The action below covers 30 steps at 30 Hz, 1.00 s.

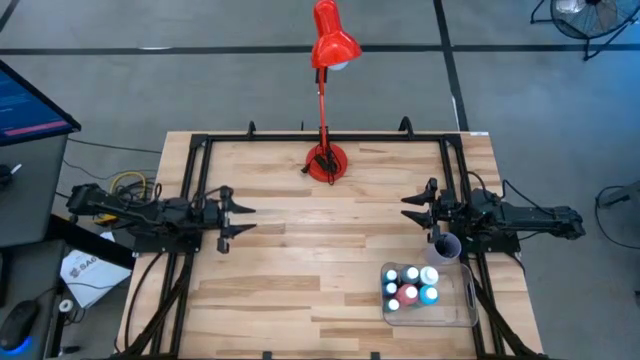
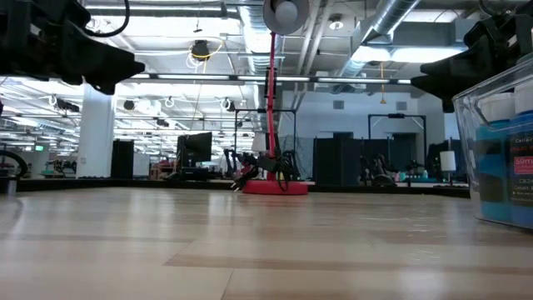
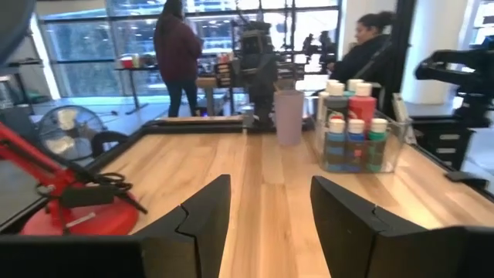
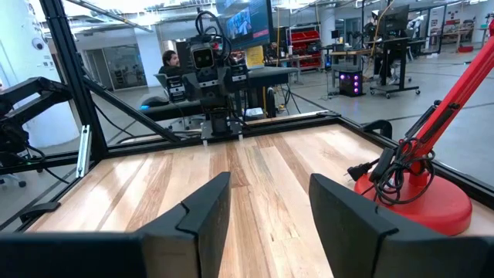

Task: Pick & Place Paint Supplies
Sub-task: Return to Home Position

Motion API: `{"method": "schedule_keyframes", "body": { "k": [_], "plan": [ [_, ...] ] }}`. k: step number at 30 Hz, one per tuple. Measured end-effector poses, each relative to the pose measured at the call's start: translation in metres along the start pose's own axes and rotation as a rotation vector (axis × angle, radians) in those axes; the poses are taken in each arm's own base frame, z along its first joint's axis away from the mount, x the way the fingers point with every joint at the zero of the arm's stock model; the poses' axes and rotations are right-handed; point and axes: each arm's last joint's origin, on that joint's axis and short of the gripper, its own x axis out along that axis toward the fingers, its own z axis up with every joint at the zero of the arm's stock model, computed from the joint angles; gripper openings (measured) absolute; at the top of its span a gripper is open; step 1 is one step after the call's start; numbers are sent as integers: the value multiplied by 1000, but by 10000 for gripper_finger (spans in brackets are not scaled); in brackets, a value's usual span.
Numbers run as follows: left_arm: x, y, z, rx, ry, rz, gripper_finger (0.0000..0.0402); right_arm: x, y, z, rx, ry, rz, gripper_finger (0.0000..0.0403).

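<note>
White-capped paint bottles (image 1: 410,285) stand in the clear plastic bin (image 1: 469,305) on the wooden counter (image 1: 320,260). The left gripper (image 1: 250,220) and right gripper (image 1: 407,207) hover at opposite sides, jaws spread, empty.

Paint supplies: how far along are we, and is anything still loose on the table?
Done: the paint bottles stand in the clear bin, next to the lilac cup. In hand: nothing. The left end effector and right end effector are open and empty at the table's sides. Left: no loose supplies show.

Upright red desk lamp (image 1: 327,162) at the wooden table (image 1: 300,285)'s back edge; lilac cup (image 1: 446,247) just beside clear bin (image 1: 470,300)
</note>
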Motion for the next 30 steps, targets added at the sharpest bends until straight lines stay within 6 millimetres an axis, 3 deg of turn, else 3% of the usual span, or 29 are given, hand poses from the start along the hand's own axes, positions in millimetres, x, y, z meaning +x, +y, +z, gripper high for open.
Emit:
{"method": "schedule_keyframes", "body": {
  "k": [18,30],
  "plan": [
    [0,-1,-9,-19,87,-34,163,0,0,0,0,0,0,171],
    [-1,-2,-20,-124,203,-45,163,0,0,0,0,0,0,171]
  ]
}}
